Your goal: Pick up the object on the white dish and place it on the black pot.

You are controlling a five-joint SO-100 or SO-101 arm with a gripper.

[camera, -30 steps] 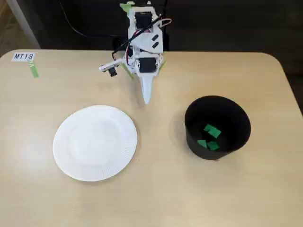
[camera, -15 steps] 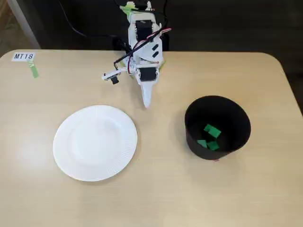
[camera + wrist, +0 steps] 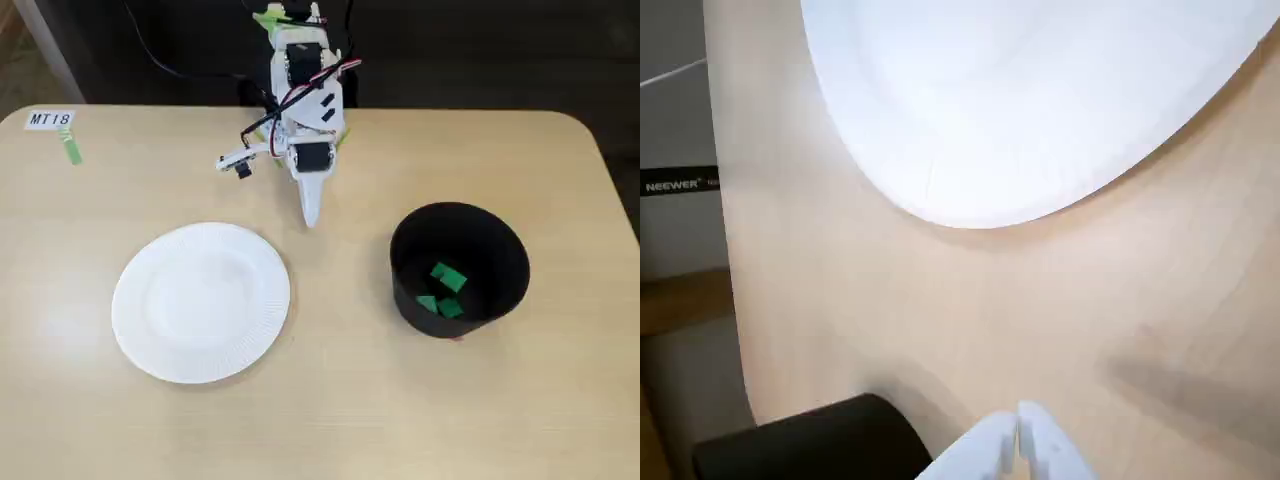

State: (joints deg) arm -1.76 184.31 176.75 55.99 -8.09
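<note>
The white dish (image 3: 200, 302) lies at the front left in the fixed view, and its surface is bare; no object shows on it. The black pot (image 3: 408, 300) stands to its right with three small green blocks (image 3: 447, 277) on its bottom. My gripper (image 3: 311, 215) hangs shut at the back middle, pointing down at the table between the two, touching neither. In the wrist view the shut fingertips (image 3: 1018, 412) are at the bottom edge, the dish (image 3: 1040, 100) fills the top, and the pot (image 3: 810, 445) shows at the lower left.
A white label reading MT18 (image 3: 50, 119) and a strip of green tape (image 3: 72, 150) sit at the table's back left corner. Cables run behind the arm's base. The table's rounded right edge (image 3: 615, 190) is near the pot.
The arm lowered slightly between the earliest frame and the middle one, then stayed still. The plate, pot and blocks have not moved.
</note>
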